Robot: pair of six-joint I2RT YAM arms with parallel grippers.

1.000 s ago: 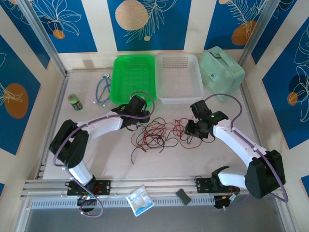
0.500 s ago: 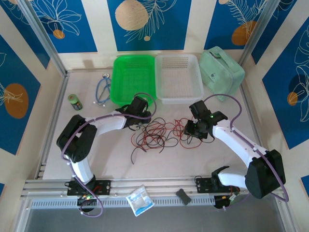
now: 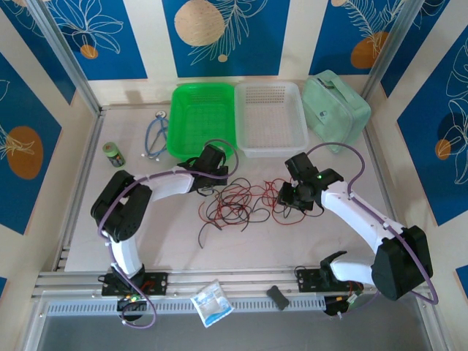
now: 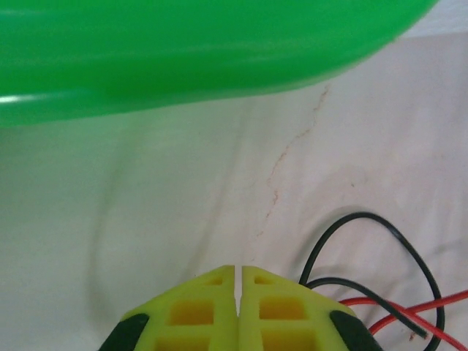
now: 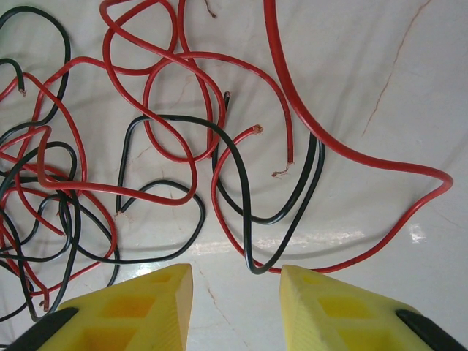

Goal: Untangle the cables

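Note:
The cables [image 3: 234, 201], thin red and black wires, lie in a loose tangle on the white table between the two arms. My left gripper [image 3: 210, 181] is at the tangle's left end, just in front of the green basket [image 3: 175, 124]. It [image 4: 238, 269] is shut, with no wire visible between the tips. A black loop [image 4: 349, 216] and red strands come out beside its right finger. My right gripper [image 3: 287, 197] hovers at the tangle's right end. It [image 5: 235, 272] is open, and a black wire loop [image 5: 246, 224] over a red one lies just beyond the gap.
The green basket's wall [image 4: 183, 58] is close ahead of the left gripper. A white basket [image 3: 301, 117] and a mint case [image 3: 335, 102] stand at the back. A blue stethoscope [image 3: 155, 139] and a small green jar [image 3: 112, 153] lie back left.
The left gripper has closed from partly open to shut, and the left arm's elbow has swung right, towards the table's middle. The right gripper has edged slightly left, its opening unchanged.

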